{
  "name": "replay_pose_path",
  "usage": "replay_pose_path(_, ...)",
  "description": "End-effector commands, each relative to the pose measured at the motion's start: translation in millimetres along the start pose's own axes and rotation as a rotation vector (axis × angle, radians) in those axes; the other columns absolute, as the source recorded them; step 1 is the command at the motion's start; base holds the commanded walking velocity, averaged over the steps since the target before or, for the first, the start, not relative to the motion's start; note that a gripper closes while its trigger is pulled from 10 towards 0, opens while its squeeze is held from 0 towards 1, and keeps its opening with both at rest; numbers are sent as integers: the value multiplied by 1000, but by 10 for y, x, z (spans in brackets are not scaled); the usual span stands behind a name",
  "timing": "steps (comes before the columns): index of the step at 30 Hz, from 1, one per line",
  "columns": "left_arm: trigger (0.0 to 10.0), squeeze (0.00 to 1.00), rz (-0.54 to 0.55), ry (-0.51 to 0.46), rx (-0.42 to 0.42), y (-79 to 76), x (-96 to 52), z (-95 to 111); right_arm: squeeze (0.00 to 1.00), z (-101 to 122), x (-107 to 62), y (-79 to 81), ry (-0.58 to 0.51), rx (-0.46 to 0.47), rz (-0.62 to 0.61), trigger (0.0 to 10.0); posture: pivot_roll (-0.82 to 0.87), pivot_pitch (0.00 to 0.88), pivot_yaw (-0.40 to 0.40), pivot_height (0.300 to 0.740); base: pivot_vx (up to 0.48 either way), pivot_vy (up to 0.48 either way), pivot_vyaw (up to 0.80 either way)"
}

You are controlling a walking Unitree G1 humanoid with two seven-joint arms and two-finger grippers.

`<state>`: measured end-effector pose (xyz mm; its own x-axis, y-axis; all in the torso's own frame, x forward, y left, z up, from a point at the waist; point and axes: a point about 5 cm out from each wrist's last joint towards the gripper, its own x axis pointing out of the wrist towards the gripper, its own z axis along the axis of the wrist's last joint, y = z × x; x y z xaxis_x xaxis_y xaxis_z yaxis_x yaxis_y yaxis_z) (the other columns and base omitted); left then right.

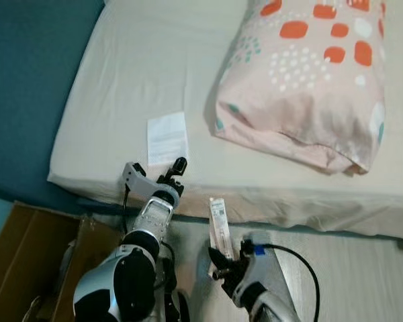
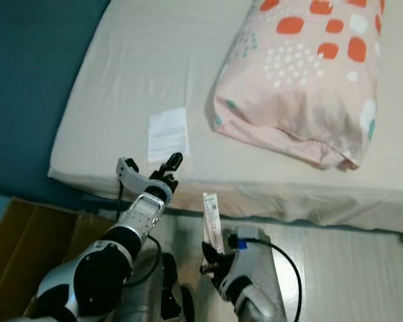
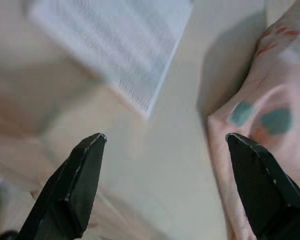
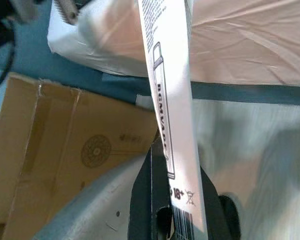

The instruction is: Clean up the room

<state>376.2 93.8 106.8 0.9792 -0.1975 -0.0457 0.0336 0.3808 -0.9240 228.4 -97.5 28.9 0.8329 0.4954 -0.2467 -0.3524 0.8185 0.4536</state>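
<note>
**Reaching for the paper on the bed**

The left gripper, fingers spread apart, hovers just below the white printed paper sheet at centre-left. It should advance squarely over the edge. The right gripper clamps a narrow white carton.

The sheet on the bed was smooth, matt cloth, and the pillow a soft printed cotton, creased. The leaflet was thin paper. The carton looked like glossy card; the box was matt brown cardboard.
</note>
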Motion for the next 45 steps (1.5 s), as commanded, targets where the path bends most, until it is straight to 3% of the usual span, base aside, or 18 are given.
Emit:
replay_pose_path(1, 10000, 0, 48, -25, 17, 273, -133, 116, 0, -71, 65, -38, 35, 36, 3, 10000, -176, 255, 115, 644, 0, 0, 0)
replay_pose_path(4, 10000, 0, 79, -58, 49, 455, -239, 250, 0, -18, 176, -101, 47, 12, 15, 10000, -160, 192, 91, 659, 0, 0, 0)
replay_pose_path(11, 10000, 0, 129, -68, 76, 636, -358, 276, 0, -34, 248, -208, 90, -14, 4, 10000, -147, 123, 62, 674, 0, 0, 0)
replay_pose_path(13, 10000, 0, 161, -58, 111, 762, -453, 238, 0, -75, 263, -268, 125, -29, -8, 10000, -147, 98, 51, 684, 0, 0, 0)
replay_pose_path(19, 10000, 0, 169, 27, 229, 883, -573, 46, 0, -72, 305, -405, 168, -82, -51, 10000, -156, 35, 40, 694, 0, 0, 0)
replay_pose_path(29, 10000, 0, 178, 83, 298, 985, -680, -68, 0, -65, 320, -544, 175, -79, -91, 10000, -159, 0, 40, 694, 0, -90, 0)
replay_pose_path(34, 10000, 0, 201, 83, 326, 979, -667, -64, 0, -66, 338, -557, 175, -76, -94, 10000, -160, 0, 44, 694, 0, -480, 0)
replay_pose_path(45, 10000, 0, 207, 96, 334, 957, -644, -86, 0, -55, 376, -566, 171, -73, -96, 10000, -152, 0, 48, 694, 0, 0, 0)
